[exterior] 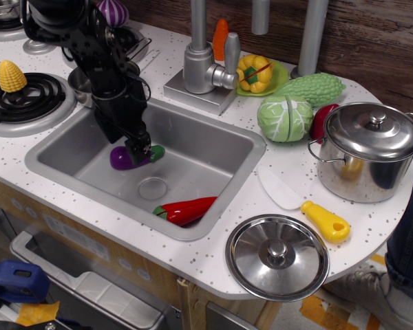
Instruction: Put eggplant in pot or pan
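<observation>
The purple eggplant (122, 159) with its green stem cap lies on the floor of the grey sink (206, 148), at the back left. My black gripper (138, 148) reaches down into the sink. Its fingers are still apart over the eggplant, and the eggplant still rests on the sink floor. A small metal pan (80, 79) sits on the counter behind my arm and is mostly hidden. A large steel pot (368, 152) with its lid on stands at the right.
A red pepper (187, 210) lies at the sink's front. A loose lid (277, 256), a yellow-handled spatula (310, 206), a cabbage (285, 118), a faucet (203, 65), corn (11, 75) on a burner and a striped onion (112, 12) surround the sink.
</observation>
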You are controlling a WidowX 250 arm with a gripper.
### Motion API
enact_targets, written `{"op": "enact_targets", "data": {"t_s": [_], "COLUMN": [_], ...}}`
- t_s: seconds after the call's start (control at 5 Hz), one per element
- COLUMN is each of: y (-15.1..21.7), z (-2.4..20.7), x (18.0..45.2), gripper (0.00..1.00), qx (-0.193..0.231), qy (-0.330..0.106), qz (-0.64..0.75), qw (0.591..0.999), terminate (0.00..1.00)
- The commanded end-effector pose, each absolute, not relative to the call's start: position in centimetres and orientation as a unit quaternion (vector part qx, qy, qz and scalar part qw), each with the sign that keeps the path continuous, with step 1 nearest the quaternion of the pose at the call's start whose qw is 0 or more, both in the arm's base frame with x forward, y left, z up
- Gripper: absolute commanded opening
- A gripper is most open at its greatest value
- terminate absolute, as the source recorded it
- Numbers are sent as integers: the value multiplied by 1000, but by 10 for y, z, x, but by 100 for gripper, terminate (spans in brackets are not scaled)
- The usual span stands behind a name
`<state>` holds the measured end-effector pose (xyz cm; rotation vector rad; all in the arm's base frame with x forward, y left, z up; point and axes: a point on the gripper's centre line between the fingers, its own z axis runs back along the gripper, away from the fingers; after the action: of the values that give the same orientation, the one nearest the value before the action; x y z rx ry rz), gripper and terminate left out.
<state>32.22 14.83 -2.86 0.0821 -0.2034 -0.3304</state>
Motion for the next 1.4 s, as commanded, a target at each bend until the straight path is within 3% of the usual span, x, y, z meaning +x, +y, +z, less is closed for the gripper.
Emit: {"op": "enact_targets", "data": {"t_s": [0.0,0.6,1.0,1.2], "y": [158,161,162,161], "z": [-29,-49,-61,-64], "x": [339,345,344,343], "gripper": [100,100,100,0], "qx": [46,49,8,-6], "qy": [-143,-164,-170,-172], "qz": [-202,-216,-199,-187], "qw": [968,961,965,967], "terminate": [0,0,0,0]}}
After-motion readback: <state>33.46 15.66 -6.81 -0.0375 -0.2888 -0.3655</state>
